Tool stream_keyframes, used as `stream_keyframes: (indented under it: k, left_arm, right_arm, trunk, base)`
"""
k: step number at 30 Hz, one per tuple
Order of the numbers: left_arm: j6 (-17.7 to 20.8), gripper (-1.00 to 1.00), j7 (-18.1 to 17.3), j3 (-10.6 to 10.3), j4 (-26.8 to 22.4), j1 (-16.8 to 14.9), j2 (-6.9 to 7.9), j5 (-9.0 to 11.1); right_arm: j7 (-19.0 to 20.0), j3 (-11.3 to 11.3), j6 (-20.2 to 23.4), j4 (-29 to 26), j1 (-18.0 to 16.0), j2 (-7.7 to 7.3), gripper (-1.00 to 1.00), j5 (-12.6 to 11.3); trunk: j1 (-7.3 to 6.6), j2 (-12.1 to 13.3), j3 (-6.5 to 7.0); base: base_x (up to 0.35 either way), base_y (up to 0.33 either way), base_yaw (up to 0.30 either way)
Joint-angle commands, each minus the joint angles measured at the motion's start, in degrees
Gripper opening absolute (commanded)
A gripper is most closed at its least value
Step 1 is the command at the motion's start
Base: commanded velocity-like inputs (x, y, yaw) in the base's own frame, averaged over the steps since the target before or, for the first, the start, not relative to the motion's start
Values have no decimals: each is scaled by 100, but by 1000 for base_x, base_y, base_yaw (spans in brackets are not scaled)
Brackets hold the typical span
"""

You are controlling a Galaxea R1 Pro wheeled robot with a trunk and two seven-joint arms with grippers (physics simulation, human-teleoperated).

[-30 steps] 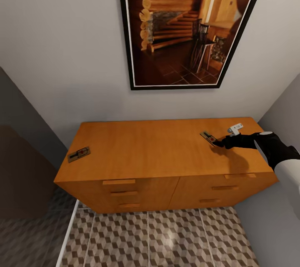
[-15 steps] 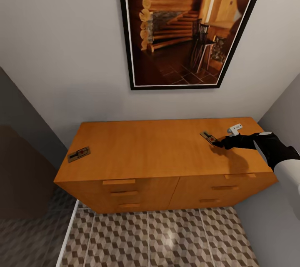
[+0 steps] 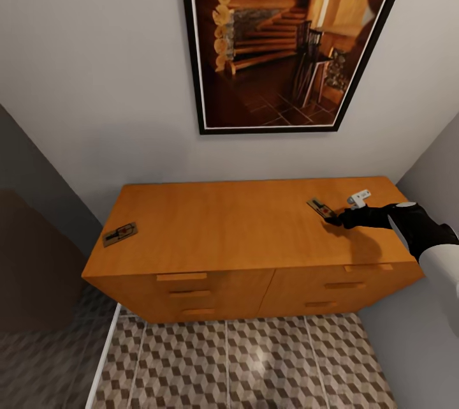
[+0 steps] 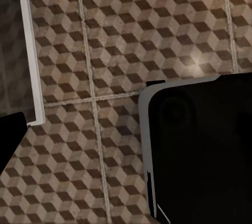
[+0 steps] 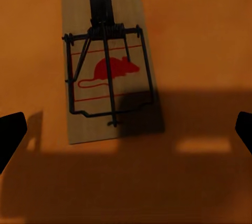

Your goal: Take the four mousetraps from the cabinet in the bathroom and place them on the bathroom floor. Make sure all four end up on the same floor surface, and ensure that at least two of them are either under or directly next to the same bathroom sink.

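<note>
on the cabinet point(image 3: 242, 230) top, right gripper point(image 3: 333, 220) reaches level, jaws spread wide beside a mousetrap point(image 3: 322, 208).

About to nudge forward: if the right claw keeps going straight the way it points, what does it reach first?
Most likely the mousetrap lying flat on the cabinet top. It sits just ahead of the open right claw, between its fingertips' lines. How high the claw is above the wood is unclear.

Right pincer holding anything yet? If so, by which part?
Nothing held. The right pincer is open, its fingertips wide apart, with the mousetrap lying flat on the cabinet ahead of them.
</note>
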Motion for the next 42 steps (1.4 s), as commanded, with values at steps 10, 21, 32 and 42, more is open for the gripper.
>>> stream_keyframes:
  k: [10, 21, 32, 42]
  left_arm:
    - [-33, 100, -10, -46, 22, -10, -1, 45]
    - [-33, 100, -12, -46, 22, -10, -1, 45]
    - [-33, 100, -12, -46, 22, -10, -1, 45]
    - [-33, 100, -17, -46, 23, -10, -1, 45]
  right_arm:
    - [19, 17, 21, -11, -3, -5, 100, 22]
    - [11, 17, 21, -11, -3, -8, 100, 19]
    - [12, 16, 21, -6, -3, -13, 100, 24]
    - [4, 17, 16, 4, -3, -14, 100, 28]
  trunk:
    - [3, -10, -23]
    - [3, -10, -24]
    - [3, -10, -24]
    - [3, -10, -24]
  base:
    - [11, 1, 0]
    - [76, 40, 0]
    - [7, 3, 0]
    - [0, 0, 0]
